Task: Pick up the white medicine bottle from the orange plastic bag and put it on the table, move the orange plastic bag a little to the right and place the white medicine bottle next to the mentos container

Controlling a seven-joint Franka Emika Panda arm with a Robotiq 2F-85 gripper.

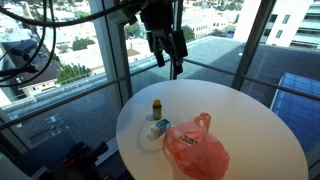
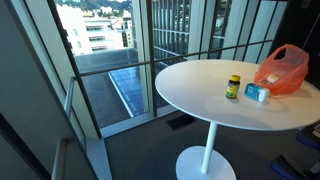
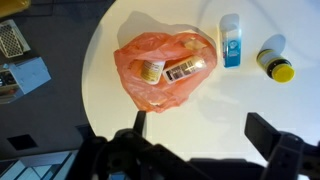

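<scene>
**Task not yet begun.** The black two-finger gripper, jaws apart and empty, hangs well above the round white table. The white medicine bottle appears to lie inside the translucent orange plastic bag, near the blue-and-white mentos container. All steps remain.

surface: one, round and white
orange plastic bag: one, lying on the surface
containers seen through the bag: two, an orange-labelled container and a barcode-labelled container, side by side
mentos container: one, blue and white, outside the bag
yellow-capped bottle: one, outside the bag, just beside the mentos container
things on the surface outside the bag: two
containers in all, inside and outside the bag: four
</scene>
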